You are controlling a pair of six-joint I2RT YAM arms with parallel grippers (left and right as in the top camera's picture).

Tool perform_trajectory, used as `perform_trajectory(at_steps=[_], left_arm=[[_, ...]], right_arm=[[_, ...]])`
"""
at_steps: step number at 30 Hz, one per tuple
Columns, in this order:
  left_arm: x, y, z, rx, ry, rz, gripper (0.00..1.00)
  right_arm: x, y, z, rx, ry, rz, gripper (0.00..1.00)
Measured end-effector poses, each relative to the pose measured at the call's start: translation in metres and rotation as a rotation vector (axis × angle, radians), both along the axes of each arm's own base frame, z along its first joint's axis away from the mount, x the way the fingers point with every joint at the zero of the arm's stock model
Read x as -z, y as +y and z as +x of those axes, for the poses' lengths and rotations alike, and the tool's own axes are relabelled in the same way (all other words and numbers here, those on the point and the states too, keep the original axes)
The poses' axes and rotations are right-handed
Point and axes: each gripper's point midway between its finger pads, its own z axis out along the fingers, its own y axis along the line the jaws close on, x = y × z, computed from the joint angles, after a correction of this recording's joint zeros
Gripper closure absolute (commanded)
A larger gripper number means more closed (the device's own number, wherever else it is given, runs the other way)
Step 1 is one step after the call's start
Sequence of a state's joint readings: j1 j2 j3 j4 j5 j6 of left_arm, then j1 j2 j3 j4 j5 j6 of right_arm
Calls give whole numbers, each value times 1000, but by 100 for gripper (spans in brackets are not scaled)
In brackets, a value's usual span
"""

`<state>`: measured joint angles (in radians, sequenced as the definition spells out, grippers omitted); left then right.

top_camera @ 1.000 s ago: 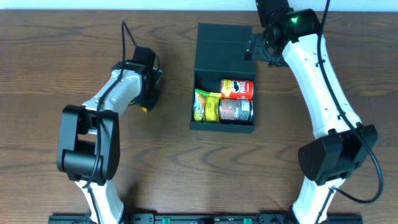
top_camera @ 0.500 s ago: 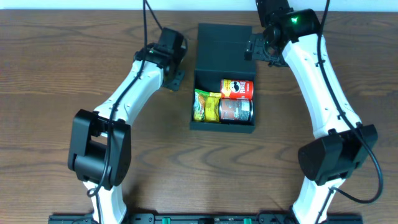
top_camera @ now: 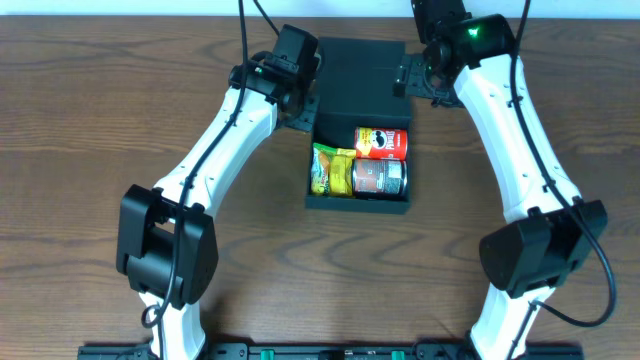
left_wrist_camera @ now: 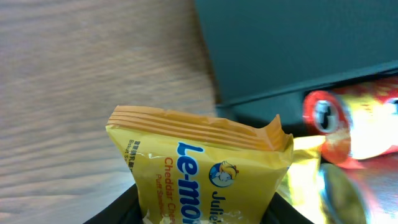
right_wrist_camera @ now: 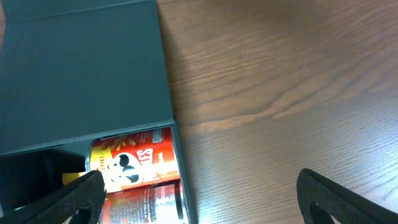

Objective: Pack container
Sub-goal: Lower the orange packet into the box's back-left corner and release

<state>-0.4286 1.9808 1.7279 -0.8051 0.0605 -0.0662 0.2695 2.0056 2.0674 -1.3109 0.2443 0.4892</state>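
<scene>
Container point(top_camera: 358, 205) is sitting mid-table with its lid point(top_camera: 360, 75) lying open at the back, two cans point(top_camera: 381, 143) and a green and a yellow packet point(top_camera: 333, 170) already inside. Left claw point(top_camera: 298, 98) is gripping a yellow snack packet point(left_wrist_camera: 205, 168) by the container's back-left corner, probably aiming for the empty space there. Right claw point(top_camera: 410, 78) is hanging wide open and empty by the lid's right edge, out of the way

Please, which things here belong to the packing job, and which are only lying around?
Job: container; red Pringles can, grey can, green packet and yellow packet inside it; yellow Le-mon packet in the left gripper.
Only there: wooden table.
</scene>
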Motion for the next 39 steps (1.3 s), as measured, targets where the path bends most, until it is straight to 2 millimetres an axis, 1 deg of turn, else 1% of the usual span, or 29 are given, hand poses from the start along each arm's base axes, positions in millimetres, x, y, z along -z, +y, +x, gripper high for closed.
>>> perform_trajectory(at_steps=[6,9,12,17,20,21,23,27,30,36,38,39], left_arm=[[-1,-21,-10,-26,57,-113,55],[-1,-25,-12,-10,64,-129,55],[-4,-28,-8,50,32,-122,55],[-7,-34,-4,218,-36,-78,57],[-8,-40,-7,346,-63,-45,56],[-8,-43,-9,402,-75,-32,59],[-8,-49,-13,502,-98,-8,59],[-8,-55,-17,642,-132,30,56],[-8,-56,-20,709,-143,50,52],[-6,-55,-22,847,-176,106,50],[-4,-55,-22,915,-191,134,53],[-1,-55,-22,936,-193,142,49]], right_arm=[[0,0,1,0,-4,1,1],[-1,1,2,-1,-10,3,1],[-1,0,3,-1,-14,-1,1],[-2,-4,4,0,-19,-27,1],[-3,-6,4,-4,-21,-41,1],[-3,-6,4,-6,-21,-45,1],[-3,-7,4,-10,-20,-47,1],[-3,-7,4,-12,-16,-49,1],[-3,-7,3,-21,-12,-54,1],[-1,-9,-3,-33,16,-67,1],[0,-10,-5,-35,28,-71,1],[0,-10,-6,-35,29,-72,1]])
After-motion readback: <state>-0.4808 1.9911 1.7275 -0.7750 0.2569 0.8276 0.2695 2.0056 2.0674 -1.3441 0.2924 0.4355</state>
